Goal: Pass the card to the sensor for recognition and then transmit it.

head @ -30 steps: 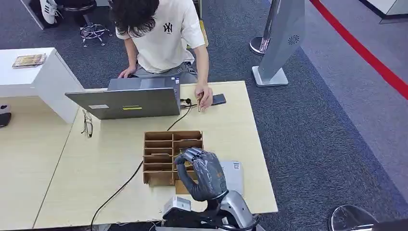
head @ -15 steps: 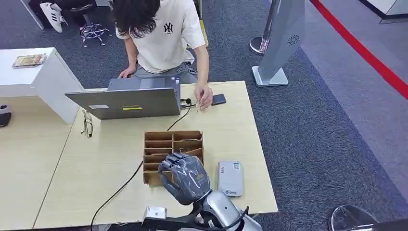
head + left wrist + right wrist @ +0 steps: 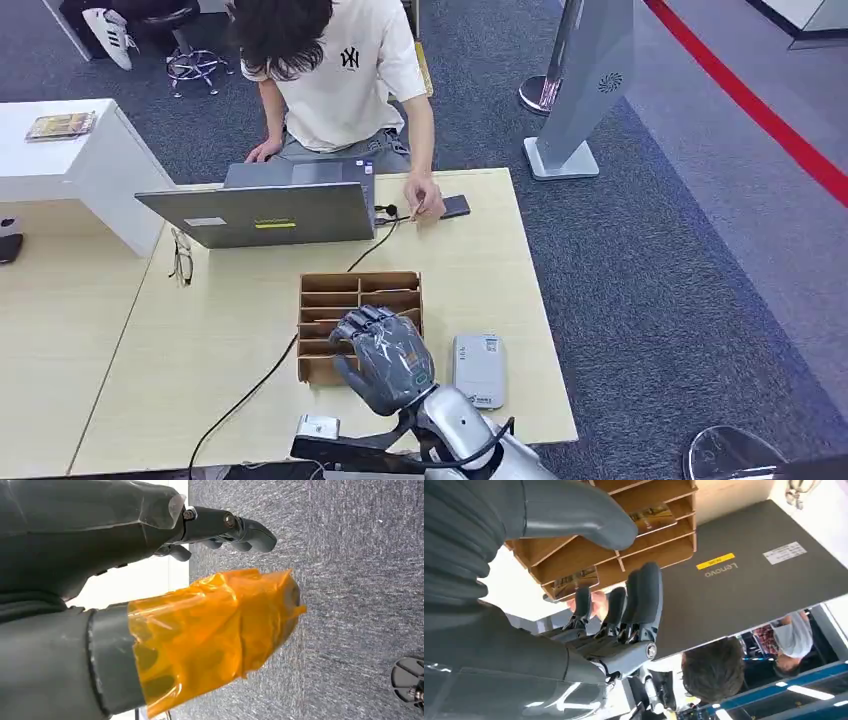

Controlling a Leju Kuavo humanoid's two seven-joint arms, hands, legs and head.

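A brown wooden card rack [image 3: 345, 295] with several slots stands in the middle of the light table [image 3: 200, 340]. My right hand [image 3: 385, 358] hovers over the rack's near end, fingers loosely curved and holding nothing. In the right wrist view the right hand [image 3: 614, 625] spreads its fingers beside the rack [image 3: 574, 555], where one card [image 3: 651, 517] lies in a slot and another card [image 3: 574, 578] lies in a further slot. A grey-white sensor box [image 3: 478, 370] lies flat just right of the hand. My left hand [image 3: 115, 535] hangs over carpet, thumb wrapped in orange tape, holding nothing.
A person [image 3: 340, 70] sits behind an opened grey laptop [image 3: 270, 215], one hand by a dark phone [image 3: 455, 206]. Glasses [image 3: 181, 257] lie at the left. A black cable [image 3: 250, 390] runs from the laptop to the near edge. A white kiosk [image 3: 585, 80] stands beyond.
My right hand moved left off the sensor box, uncovering it, and now sits over the rack's near end. The person's hand shifted slightly beside the phone.
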